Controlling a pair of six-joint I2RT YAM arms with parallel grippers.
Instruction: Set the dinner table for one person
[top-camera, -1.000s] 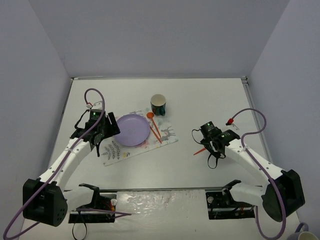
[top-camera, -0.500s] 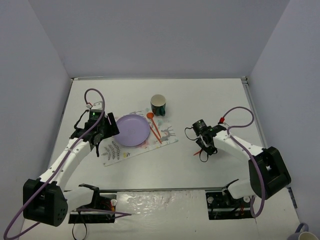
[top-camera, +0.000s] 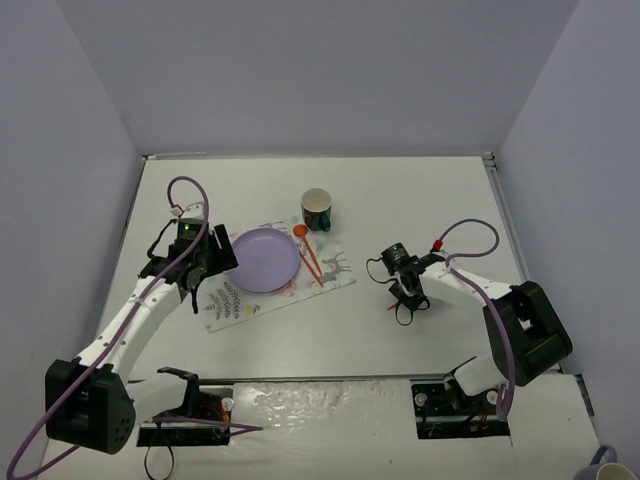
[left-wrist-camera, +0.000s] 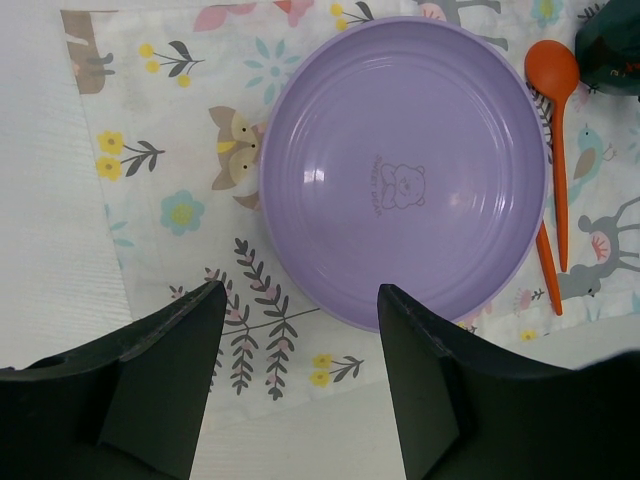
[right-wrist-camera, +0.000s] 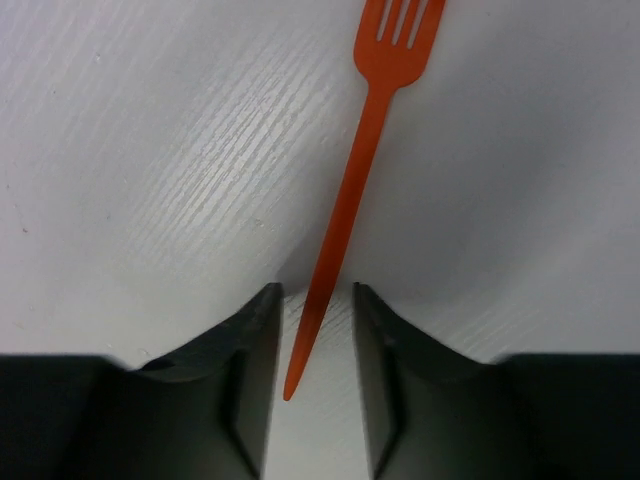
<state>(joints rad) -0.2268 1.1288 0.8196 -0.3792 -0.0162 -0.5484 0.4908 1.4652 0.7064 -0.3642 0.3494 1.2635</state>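
An orange fork (right-wrist-camera: 362, 150) lies on the white dinner table (top-camera: 420, 190), tines pointing away from the right wrist camera. My right gripper (right-wrist-camera: 312, 290) is low over the table, its jaws narrowly apart on either side of the fork's handle, with small gaps on both sides. In the top view the right gripper (top-camera: 405, 290) covers most of the fork. My left gripper (left-wrist-camera: 300, 290) is open and empty over the printed placemat (left-wrist-camera: 160, 170), just short of the purple plate (left-wrist-camera: 400, 170). In the top view the left gripper (top-camera: 205, 262) is at the left of the plate (top-camera: 264, 260).
An orange spoon (left-wrist-camera: 556, 70) and a second orange utensil (left-wrist-camera: 548, 280) lie on the placemat (top-camera: 335, 268) right of the plate. A dark teal cup (top-camera: 317, 209) stands on the back right corner of the placemat. Walls enclose the table at the back and sides.
My right gripper has moved left over the fork and now straddles its handle. The left arm has not moved.
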